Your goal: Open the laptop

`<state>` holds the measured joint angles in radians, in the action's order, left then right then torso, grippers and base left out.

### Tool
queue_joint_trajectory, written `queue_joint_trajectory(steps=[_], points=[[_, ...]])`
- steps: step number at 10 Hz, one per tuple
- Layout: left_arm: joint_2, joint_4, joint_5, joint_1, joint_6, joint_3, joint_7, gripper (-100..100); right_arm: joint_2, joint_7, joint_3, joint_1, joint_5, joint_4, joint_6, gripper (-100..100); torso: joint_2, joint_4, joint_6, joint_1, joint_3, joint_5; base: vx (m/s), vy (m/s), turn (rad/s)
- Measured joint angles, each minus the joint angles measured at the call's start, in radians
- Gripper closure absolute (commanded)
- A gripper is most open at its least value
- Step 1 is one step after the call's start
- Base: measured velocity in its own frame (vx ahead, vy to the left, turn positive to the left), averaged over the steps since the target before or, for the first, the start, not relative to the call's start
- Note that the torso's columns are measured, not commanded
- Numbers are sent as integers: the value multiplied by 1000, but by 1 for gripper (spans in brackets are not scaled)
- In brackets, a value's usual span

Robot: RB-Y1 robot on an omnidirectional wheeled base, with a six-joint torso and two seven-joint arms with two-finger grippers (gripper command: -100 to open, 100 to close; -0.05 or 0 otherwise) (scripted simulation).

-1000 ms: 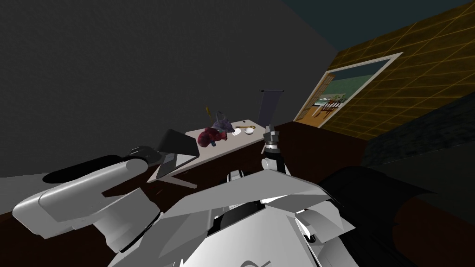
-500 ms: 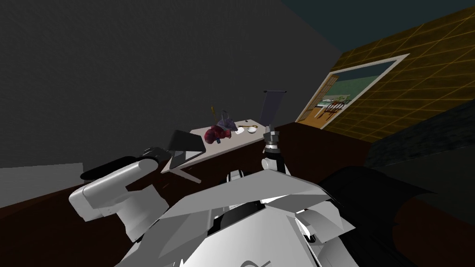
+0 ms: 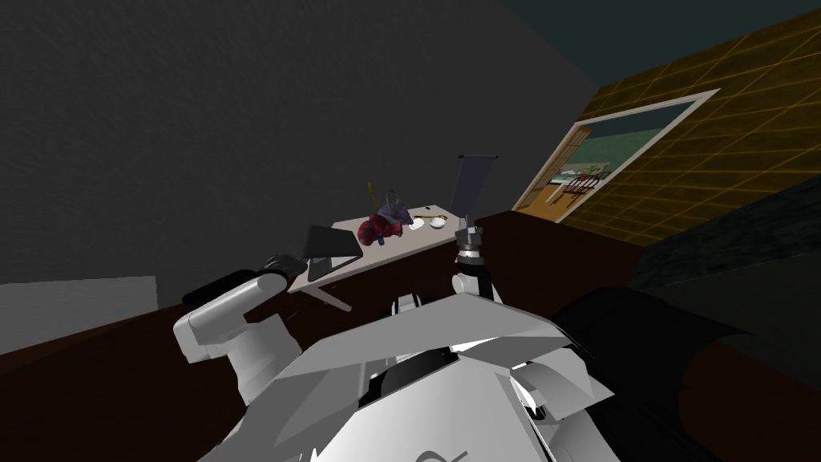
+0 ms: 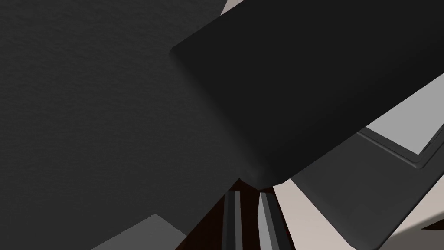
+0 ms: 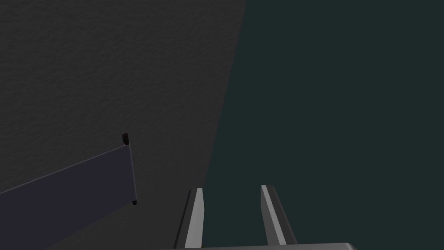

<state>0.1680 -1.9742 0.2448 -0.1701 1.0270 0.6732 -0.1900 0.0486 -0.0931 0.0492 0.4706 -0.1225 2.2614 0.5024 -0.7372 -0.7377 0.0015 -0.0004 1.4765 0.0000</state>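
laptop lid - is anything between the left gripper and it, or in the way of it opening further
Nothing visible. The left gripper sits right at the corner of the laptop lid, nothing between them. The lid stands part raised, and the red bundle lies farther along the table, apart from it.

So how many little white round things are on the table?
2. One white round thing sits beside the red heap on the table; the other lies just past it, farther along. More may hide behind the heap or the laptop.
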Motion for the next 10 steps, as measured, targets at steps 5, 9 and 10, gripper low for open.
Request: queue_joint_trajectory(steps=[5,9,10], points=[[-30,78,25,-24,-79,-8,-23,-100,0,0,0,0,0,0,0,0,2,0,-1,-1,1,0,-25,39,4],[-17,-1,32,-25,13,17,-31,-100,0,0,0,0,0,0,0,0,-1,0,-1,1,-1,0,32,-8,-16],[-13,-21,36,-26,36,25,-34,-100,0,0,0,0,0,0,0,0,-2,-1,-2,1,-1,0,25,2,-16]])
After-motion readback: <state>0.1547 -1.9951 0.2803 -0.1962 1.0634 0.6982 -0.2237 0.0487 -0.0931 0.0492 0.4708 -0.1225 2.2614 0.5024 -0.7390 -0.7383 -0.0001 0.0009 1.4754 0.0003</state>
